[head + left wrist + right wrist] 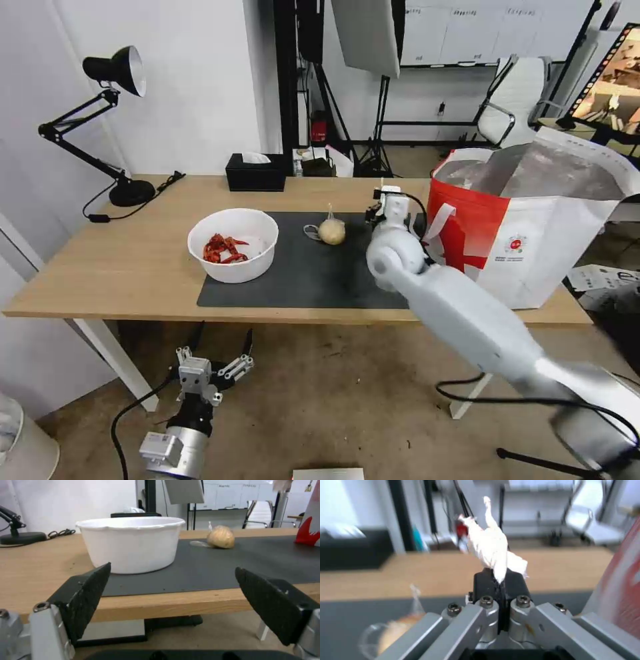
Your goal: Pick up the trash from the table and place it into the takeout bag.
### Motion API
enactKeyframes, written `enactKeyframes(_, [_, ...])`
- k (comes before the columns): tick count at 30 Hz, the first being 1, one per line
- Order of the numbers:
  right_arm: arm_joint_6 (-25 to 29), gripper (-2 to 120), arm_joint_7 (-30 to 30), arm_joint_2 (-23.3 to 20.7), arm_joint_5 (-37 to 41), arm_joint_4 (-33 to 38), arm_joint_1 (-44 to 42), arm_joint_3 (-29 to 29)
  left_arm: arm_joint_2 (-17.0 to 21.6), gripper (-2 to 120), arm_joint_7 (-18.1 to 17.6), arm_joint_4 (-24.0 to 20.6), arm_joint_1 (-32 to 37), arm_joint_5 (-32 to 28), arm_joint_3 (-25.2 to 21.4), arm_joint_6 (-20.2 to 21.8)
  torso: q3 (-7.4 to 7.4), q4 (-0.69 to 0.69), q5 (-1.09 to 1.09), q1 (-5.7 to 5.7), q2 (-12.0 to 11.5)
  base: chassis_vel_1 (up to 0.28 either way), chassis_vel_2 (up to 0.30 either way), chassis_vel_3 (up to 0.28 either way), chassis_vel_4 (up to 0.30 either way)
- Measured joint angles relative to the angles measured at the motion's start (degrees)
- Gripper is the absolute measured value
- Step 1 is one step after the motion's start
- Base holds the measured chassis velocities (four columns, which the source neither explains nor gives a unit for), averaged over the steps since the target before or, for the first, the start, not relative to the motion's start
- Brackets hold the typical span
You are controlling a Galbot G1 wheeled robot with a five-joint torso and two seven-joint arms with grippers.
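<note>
My right gripper [385,198] hangs over the dark mat [300,280] close to the takeout bag [533,227], shut on the crumpled white napkin [490,547], which sticks up from its fingertips [499,580]. Beside that gripper, on the mat, lies the knotted clear bag with the beige ball [331,231] [400,630]. The white bowl [233,243] with red scraps stands on the mat's left end. My left gripper [215,360] waits open just in front of the table's front edge, level with the bowl [133,542] and facing it across the edge; its fingers [86,597] are spread wide with nothing between them.
A black tissue box [255,172] and a black desk lamp [117,80] with its cable stand at the table's [120,267] back left. Light stands and an office chair [517,100] are behind the table. The takeout bag stands open at the table's right end.
</note>
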Motion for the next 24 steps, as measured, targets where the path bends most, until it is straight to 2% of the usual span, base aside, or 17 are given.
enactKeyframes(2, [1.12, 0, -0.81, -0.64, -1.69, 1.32, -0.73, 0.12, -0.05, 100, -0.01, 0.01, 0.0, 0.0, 0.01, 0.0, 0.0, 0.0, 0.0, 0.0, 0.0, 0.0, 0.0, 0.0, 0.0])
enactKeyframes(5, [5.66, 0, -3.55, -2.2, -7.79, 4.1, -2.93, 1.27, -0.41, 100, -0.01, 0.03, 0.12, 0.01, 0.11, 0.0, 0.0, 0.0, -0.01, 0.0, 0.0, 0.0, 0.0, 0.0, 0.0])
enactKeyframes(12, [11.63, 0, -7.66, -3.75, -12.4, 6.77, -5.04, 4.09, -0.53, 100, -0.03, 0.01, 0.31, 0.08, 0.04, -0.01, 0.0, 0.01, 0.0, 0.0, 0.0, 0.0, 0.0, 0.0, 0.0])
enactKeyframes(18, [12.66, 0, -9.99, -6.65, -11.37, 10.88, -5.47, 7.2, -0.66, 100, -0.06, -0.16, 0.39, 0.18, 0.02, -0.05, 0.0, 0.01, 0.0, 0.0, 0.0, 0.0, 0.0, 0.0, 0.0])
enactKeyframes(24, [11.05, 0, -10.18, -12.01, -5.94, 13.37, -2.21, 10.98, -0.79, 100, -0.07, -0.29, 0.48, 0.49, 0.31, -0.06, 0.01, 0.01, 0.0, 0.0, 0.0, 0.0, 0.0, 0.0, 0.0])
